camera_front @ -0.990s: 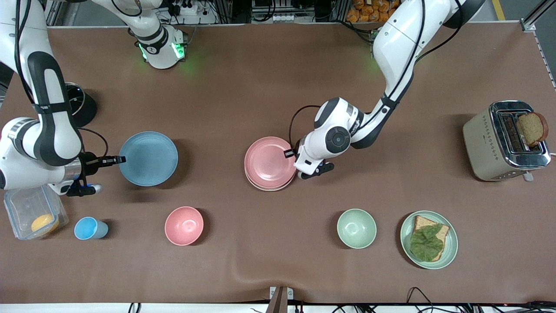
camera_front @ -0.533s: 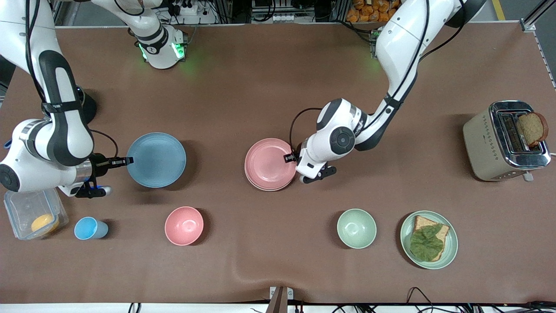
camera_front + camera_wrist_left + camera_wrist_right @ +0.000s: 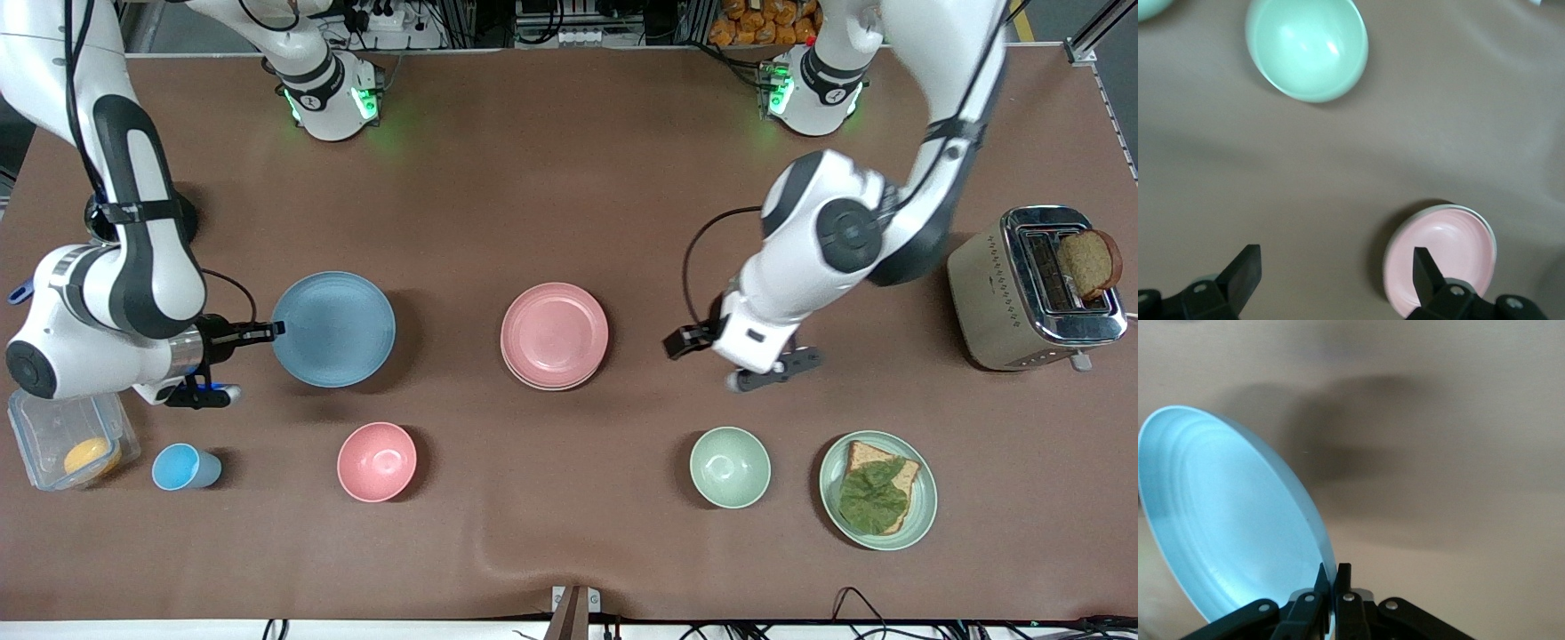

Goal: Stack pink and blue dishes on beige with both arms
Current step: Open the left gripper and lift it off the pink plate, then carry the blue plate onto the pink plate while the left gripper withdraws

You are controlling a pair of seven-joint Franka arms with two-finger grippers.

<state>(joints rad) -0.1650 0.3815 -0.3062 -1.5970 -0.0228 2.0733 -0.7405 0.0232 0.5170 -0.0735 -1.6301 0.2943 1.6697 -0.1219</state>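
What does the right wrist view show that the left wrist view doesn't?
Only the right wrist view shows the right gripper shut on the rim of the blue plate, held above the table. Only the left wrist view shows the open left gripper, a green bowl and a pink plate below it. Both share only the brown table.

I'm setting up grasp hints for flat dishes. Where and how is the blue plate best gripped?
By its thin rim, approached edge-on from the right arm's end of the table. The blue plate is flat and shallow, leaving only the rim to pinch. The right gripper is shut on it this way.
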